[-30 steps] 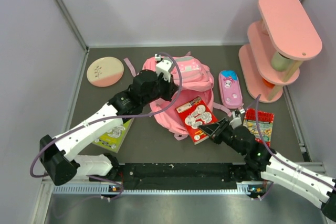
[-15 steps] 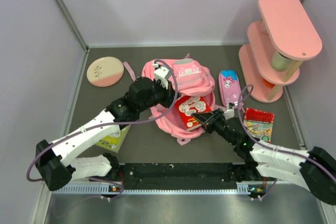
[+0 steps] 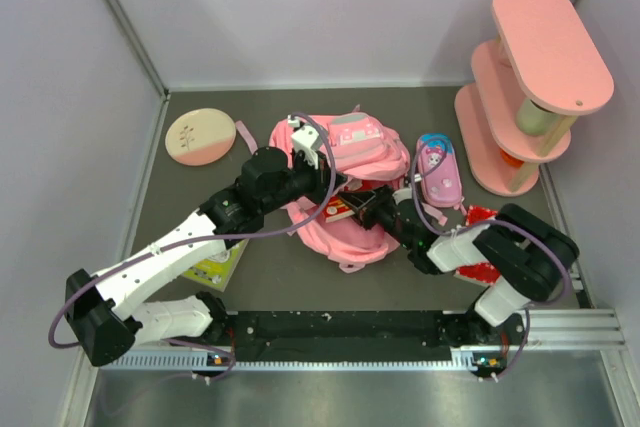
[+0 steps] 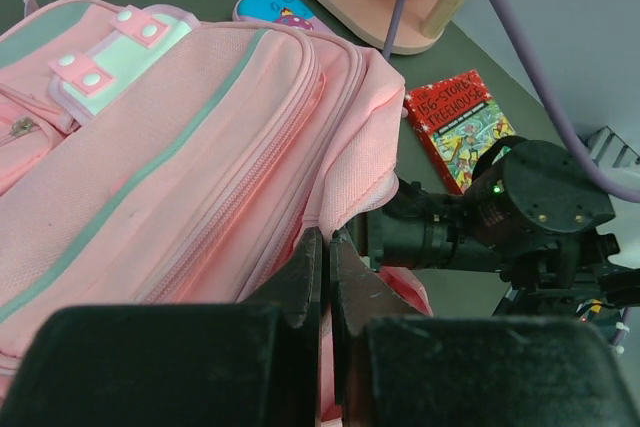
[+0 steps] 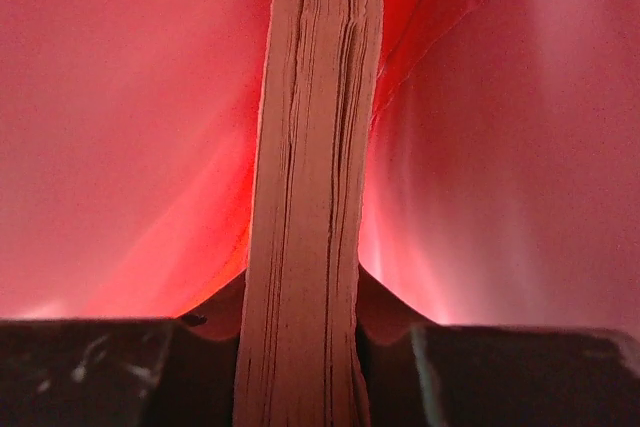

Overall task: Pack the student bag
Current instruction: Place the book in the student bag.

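At mid-table, between the two arms, the student bag (image 3: 335, 239) lies on its back, and we note the left gripper (image 4: 327, 272) pinched tight on the pink fabric at the rim of its mouth. Inside that mouth sits a red book (image 3: 343, 209), partly showing from above, clamped between the narrow-set fingers of the right gripper (image 3: 366, 209) with pink lining all round. We read the bag's long axis as far-to-near, white-patch end away from the arm bases, opening toward the right arm.
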`<state>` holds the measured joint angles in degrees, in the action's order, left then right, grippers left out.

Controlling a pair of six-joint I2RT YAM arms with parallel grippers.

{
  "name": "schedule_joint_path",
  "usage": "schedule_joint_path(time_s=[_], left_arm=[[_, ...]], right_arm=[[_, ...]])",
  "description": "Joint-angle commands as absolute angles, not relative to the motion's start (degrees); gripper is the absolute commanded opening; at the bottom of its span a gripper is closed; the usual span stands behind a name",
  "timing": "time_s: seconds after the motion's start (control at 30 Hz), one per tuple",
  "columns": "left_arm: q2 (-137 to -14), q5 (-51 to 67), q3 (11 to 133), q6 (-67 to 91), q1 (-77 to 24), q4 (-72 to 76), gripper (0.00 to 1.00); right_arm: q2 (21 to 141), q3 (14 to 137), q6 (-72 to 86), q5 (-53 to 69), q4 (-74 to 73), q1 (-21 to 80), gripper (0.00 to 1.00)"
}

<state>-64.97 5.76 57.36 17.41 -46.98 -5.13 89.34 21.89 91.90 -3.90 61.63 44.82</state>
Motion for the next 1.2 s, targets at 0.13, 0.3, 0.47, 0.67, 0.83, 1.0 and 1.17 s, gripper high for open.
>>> schedule_joint_path(time_s=[0.13,0.3,0.47,0.67,0.83,1.0,1.17], left_arm=[[-60.6,4.9,59.5,14.2,-47.3,0.3,0.00],[-60.3,5.4,59.8,14.2,-47.4,-1.6,0.00],[-60.4,5.3,59.1,15.0,-47.3,-0.4,0.00],[-61.2,5.5,59.0,15.5,-47.4,-0.5,0.00],[-61.7,4.9,59.1,15.2,-47.4,-0.4,0.00],[-61.6,2.7,58.4,15.4,-47.3,-0.4,0.00],[-60.9,1.8,56.9,15.4,-47.0,-0.4,0.00]], right_arm=[[98.3,29.5,94.0,-9.3,74.8,43.3,0.00],[103.8,34.5,93.6,-12.7,72.6,42.8,0.00],[105.6,38.1,95.9,-16.3,62.0,42.9,0.00],[108.8,42.1,101.4,-17.5,52.6,43.1,0.01],[109.6,44.2,98.1,-14.7,49.6,43.5,0.19],[108.1,40.9,94.7,-10.4,50.1,43.5,0.61],[105.7,35.2,92.9,-6.8,51.9,43.4,0.79]])
